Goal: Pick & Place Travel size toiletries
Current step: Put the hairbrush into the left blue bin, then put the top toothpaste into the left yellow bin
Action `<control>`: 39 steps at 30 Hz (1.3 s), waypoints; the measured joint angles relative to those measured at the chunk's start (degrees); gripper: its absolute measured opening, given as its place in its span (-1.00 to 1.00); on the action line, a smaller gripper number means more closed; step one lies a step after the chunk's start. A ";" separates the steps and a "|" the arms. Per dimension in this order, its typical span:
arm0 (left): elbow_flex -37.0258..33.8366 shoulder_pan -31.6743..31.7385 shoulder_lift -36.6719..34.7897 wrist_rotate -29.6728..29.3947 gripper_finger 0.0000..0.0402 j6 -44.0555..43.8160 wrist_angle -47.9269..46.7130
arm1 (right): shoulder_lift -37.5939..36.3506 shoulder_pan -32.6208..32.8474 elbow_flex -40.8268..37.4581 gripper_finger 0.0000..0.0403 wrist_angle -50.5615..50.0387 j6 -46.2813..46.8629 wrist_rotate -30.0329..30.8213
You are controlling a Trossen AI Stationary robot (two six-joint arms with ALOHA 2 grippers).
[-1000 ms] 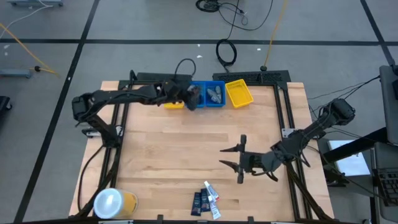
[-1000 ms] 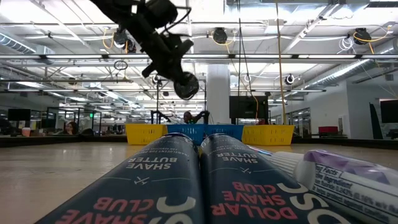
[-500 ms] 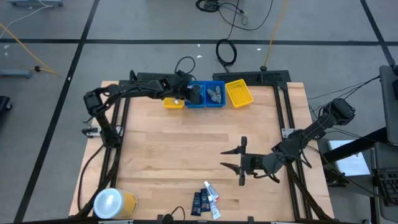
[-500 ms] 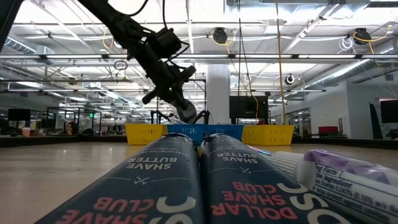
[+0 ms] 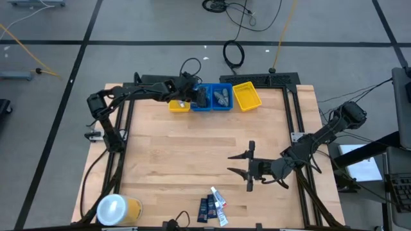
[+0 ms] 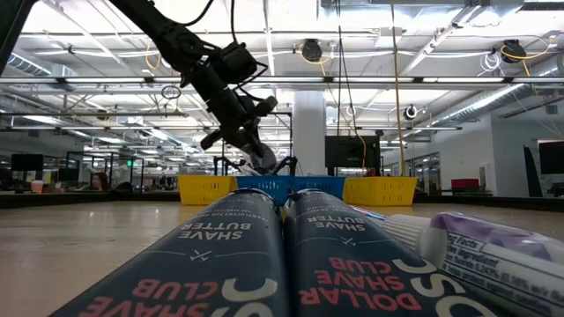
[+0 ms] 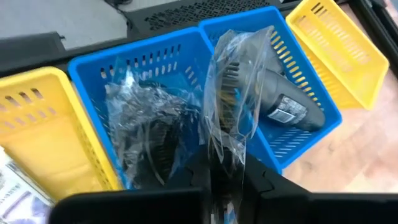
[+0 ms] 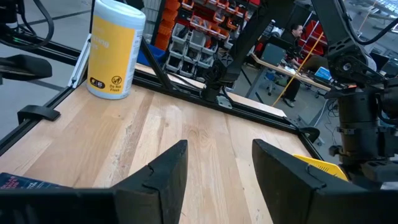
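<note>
The left gripper (image 7: pixel 224 180) is clenched on a clear pouch (image 7: pixel 233 102) with a dark grey round thing inside, holding it over the left of two blue trays (image 7: pixel 99 68). A second crinkled pouch (image 7: pixel 146 124) already lies in that tray, and another grey item (image 7: pixel 286 102) rests in the blue tray beside it — yellow trays (image 7: pixel 37 118) flank the pair at the table's far edge. The right gripper (image 5: pixel 249 165) hangs released, jaws partly open, over bare wood near the table's middle. Navy flat packets (image 5: pixel 205 208) and small white tubes (image 5: pixel 219 204) lie together at the near edge — well apart from the yellow round container (image 5: pixel 117 209) at the near left corner.
</note>
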 joint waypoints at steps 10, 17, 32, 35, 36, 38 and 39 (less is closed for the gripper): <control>0.00 -0.04 0.00 -0.94 -0.38 -1.85 0.04 | 0.00 0.00 0.00 -0.15 0.00 0.02 0.01; 0.00 -0.04 0.00 -0.99 -0.23 -1.12 0.07 | 0.00 0.00 0.00 -0.15 0.00 0.02 0.01; -0.02 -0.48 -3.69 0.07 -0.16 5.54 2.93 | 0.00 0.00 -0.02 -0.15 -0.04 0.05 0.01; -0.02 -0.50 -4.65 0.10 -0.16 7.96 2.52 | 0.00 0.00 -0.02 -0.15 -0.11 0.64 -0.01; -0.02 -0.70 -4.92 0.39 -0.16 9.15 2.48 | 0.00 0.00 -0.02 -0.15 -0.32 1.07 -0.02; -0.02 -1.35 -5.35 1.90 -0.16 12.12 1.82 | 0.00 -0.01 -0.02 -0.15 -1.79 2.44 -0.16; -0.02 -1.88 -5.43 2.84 -0.16 13.54 1.72 | 0.00 0.00 -0.02 -0.15 -2.87 3.46 -0.52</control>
